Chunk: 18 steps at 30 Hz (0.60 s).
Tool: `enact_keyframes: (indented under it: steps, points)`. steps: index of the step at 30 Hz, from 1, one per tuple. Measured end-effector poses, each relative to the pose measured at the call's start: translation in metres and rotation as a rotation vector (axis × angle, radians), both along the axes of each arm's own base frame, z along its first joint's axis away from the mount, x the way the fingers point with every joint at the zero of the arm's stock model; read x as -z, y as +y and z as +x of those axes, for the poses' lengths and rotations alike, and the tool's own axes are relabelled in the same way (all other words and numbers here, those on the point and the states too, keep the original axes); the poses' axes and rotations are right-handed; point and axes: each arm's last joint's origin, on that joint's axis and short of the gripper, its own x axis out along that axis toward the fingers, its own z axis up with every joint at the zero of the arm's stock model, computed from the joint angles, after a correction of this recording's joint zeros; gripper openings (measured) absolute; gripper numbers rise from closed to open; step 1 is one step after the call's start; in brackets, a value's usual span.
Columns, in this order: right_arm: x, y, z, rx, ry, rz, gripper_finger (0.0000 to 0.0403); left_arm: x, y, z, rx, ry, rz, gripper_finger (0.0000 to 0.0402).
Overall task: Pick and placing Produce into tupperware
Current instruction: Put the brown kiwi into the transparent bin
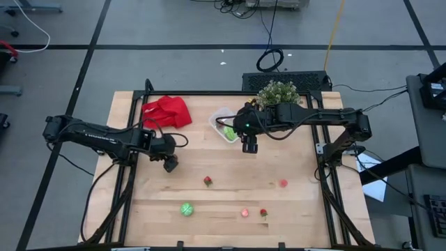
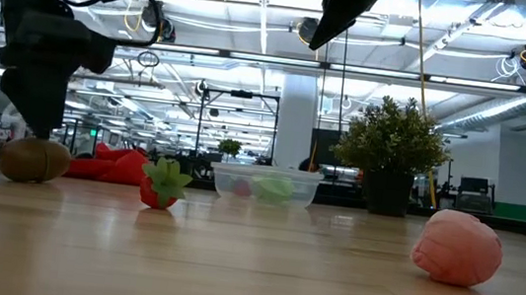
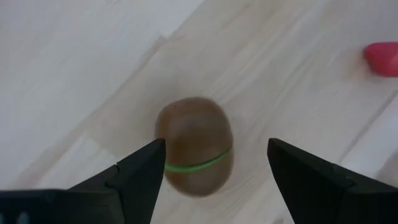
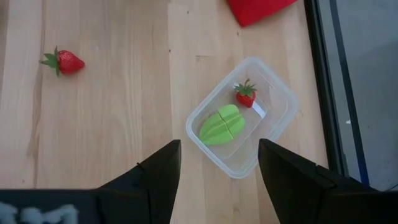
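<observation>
Two dark robot arms reach over a pale wooden table (image 1: 230, 209), and every place below is given relative to the tupperware (image 1: 224, 125), a small clear container near the table's far edge, about midway along it.

Largest after the table is the bushy green potted plant (image 1: 278, 93), just beyond the tupperware toward the right arm's side. A crumpled red cloth (image 1: 168, 111) lies near the tupperware on the opposite side.

The right gripper (image 1: 249, 146) hangs just beside the tupperware, a little nearer the table's middle, its fingers spread apart and holding nothing. The left gripper (image 1: 169, 164) sits well away from the tupperware, past the red cloth's side and nearer the table's front. Its fingers stand wide, by a brown kiwi (image 3: 194, 145) with a green band that rests on the wood; whether they touch it cannot be told.

Inside the tupperware lie a green ridged fruit (image 4: 223, 125) and a small strawberry (image 4: 245, 94).

Loose on the table, all well clear of the tupperware toward the front, are a green round piece (image 1: 187, 209), a strawberry (image 1: 208, 181), a pink piece (image 1: 283, 183), another pink piece (image 1: 245, 213) and a small red piece (image 1: 263, 213).
</observation>
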Motion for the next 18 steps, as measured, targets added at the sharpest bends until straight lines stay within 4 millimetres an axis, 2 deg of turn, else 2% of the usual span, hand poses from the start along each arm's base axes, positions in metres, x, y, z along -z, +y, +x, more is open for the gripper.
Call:
enact_keyframes:
  steps: [5,18]
  points:
    - [0.0000,0.0016,0.0001,-0.005,0.000,0.001,0.0206,0.0003,0.0000,-0.0006,0.076,0.007,0.026,0.0285]
    - [0.0000,0.0060,0.0003,0.004,-0.007,0.018,0.0206,0.0010,0.0000,-0.0026,0.085,0.030,0.030,0.0285]
